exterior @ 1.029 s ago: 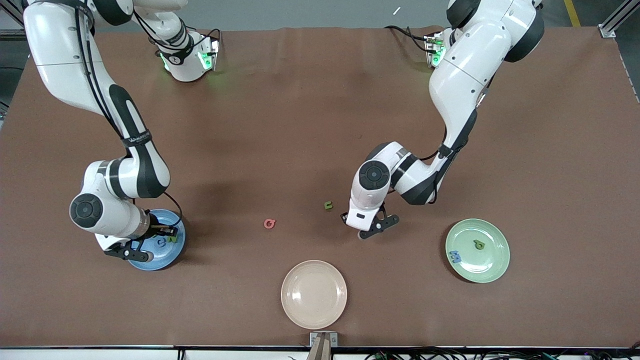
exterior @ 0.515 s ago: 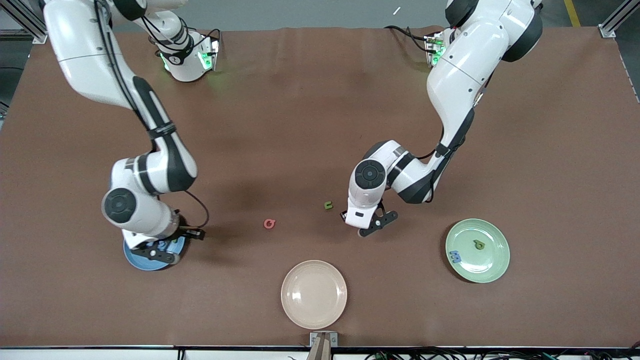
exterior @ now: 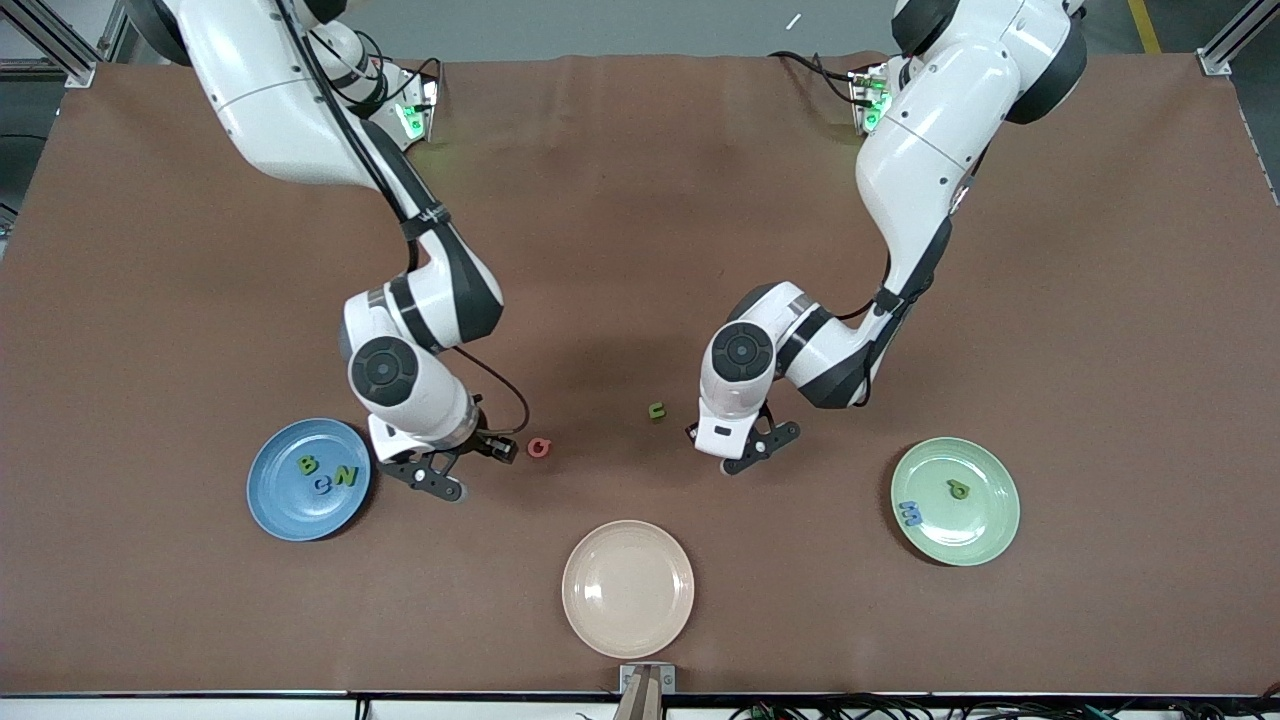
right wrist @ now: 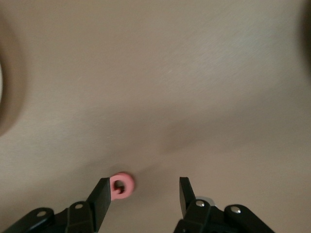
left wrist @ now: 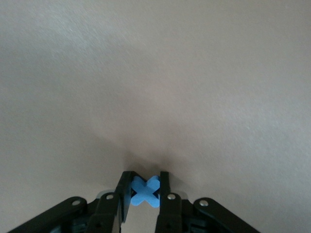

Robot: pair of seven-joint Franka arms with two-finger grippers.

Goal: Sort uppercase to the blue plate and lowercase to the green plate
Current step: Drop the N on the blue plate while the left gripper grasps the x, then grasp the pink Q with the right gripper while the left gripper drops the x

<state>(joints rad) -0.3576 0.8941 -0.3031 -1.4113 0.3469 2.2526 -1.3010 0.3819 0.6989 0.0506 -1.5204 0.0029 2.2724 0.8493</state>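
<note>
left pincer [left wrist: 144, 194] is low over the brown table [exterior: 620, 230], near the green u [exterior: 656, 410], and its two fingers [left wrist: 122, 191] are clamped on the blue x [left wrist: 145, 190]. in the front view this pincer [exterior: 745, 455] hangs under the white wrist, between the u and the green plate [exterior: 985, 540].

right pincer [right wrist: 144, 196] stands with its fingers apart over the table, just beside the pink g [right wrist: 121, 185]; one finger [right wrist: 101, 200] is almost at the letter, which still lies flat on the table and is not held. in the front view this pincer [exterior: 440, 478] is between the blue plate [exterior: 275, 510] and the g [exterior: 539, 447].

on the blue plate lie three letters: the green b [exterior: 307, 464], the blue c [exterior: 322, 486] and the green n [exterior: 345, 476], close together.

on the green plate lie the green p [exterior: 958, 489] and the blue m [exterior: 910, 514], a little apart from each other.

the beige plate [exterior: 627, 588] is nearest to the front camera, between the two other plates.
</note>
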